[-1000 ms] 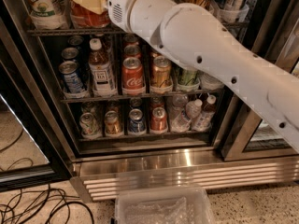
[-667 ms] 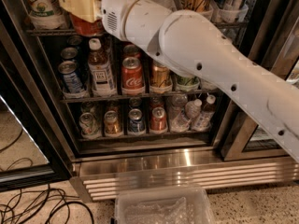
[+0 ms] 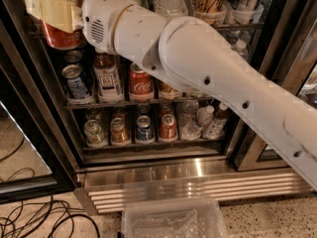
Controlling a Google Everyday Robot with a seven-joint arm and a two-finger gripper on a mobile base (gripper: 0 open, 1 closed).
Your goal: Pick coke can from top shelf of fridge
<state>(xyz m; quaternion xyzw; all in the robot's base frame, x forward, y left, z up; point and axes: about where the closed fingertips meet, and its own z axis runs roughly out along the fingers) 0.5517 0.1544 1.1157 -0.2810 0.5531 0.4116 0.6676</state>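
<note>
We see the gripper (image 3: 49,8) at ten o'clock in the camera view, reaching into the fridge (image 3: 34,118). Its pale fingers (image 3: 52,14) are pinched on the coke can (image 3: 62,37), one across the can's front and one behind. The can is held in the air in front of the far left of the top shelf (image 3: 235,27). At six o'clock below it, on the next rack, stands a blue can (image 3: 75,82). A second red can (image 3: 141,83) stands at its three o'clock. A clear plastic bin (image 3: 173,219) lies on the floor at six o'clock.
</note>
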